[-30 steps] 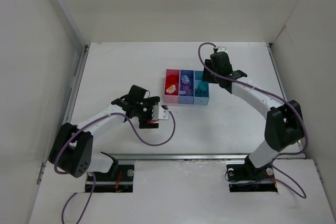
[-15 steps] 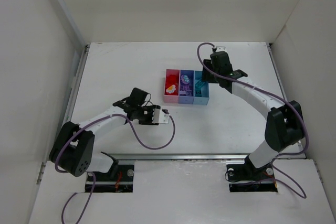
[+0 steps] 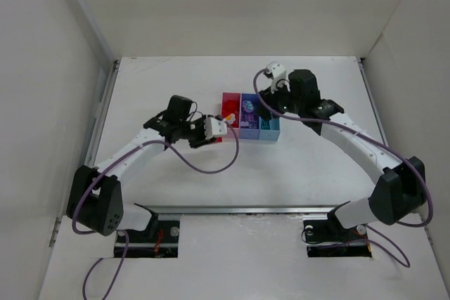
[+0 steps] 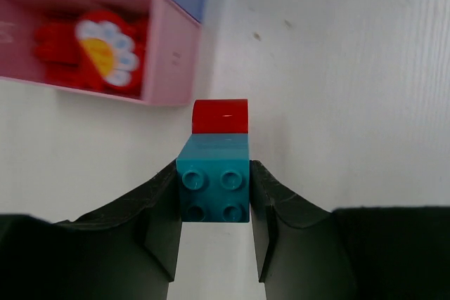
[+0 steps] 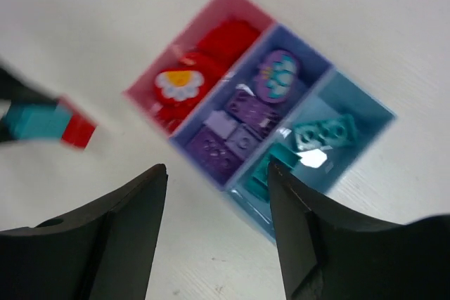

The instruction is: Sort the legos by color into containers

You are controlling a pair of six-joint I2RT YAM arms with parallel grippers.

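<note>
Just left of the pink bin [image 4: 172, 61], left jaws, newly closed, grip a teal-and-red lego clump [image 4: 214, 186]; still mixed, needs splitting. Right jaws spread, empty, over the 3 containers [image 3: 250, 133].

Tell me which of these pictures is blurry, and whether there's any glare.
Right wrist view: smeared all over, the containers soft-edged, with a white glare spot among the teal bricks. Left wrist view: crisp on the teal-and-red clump, with a small sheen on its red end. Top view: even, soft light and faint shadows, but the bricks are too small to make out.
</note>
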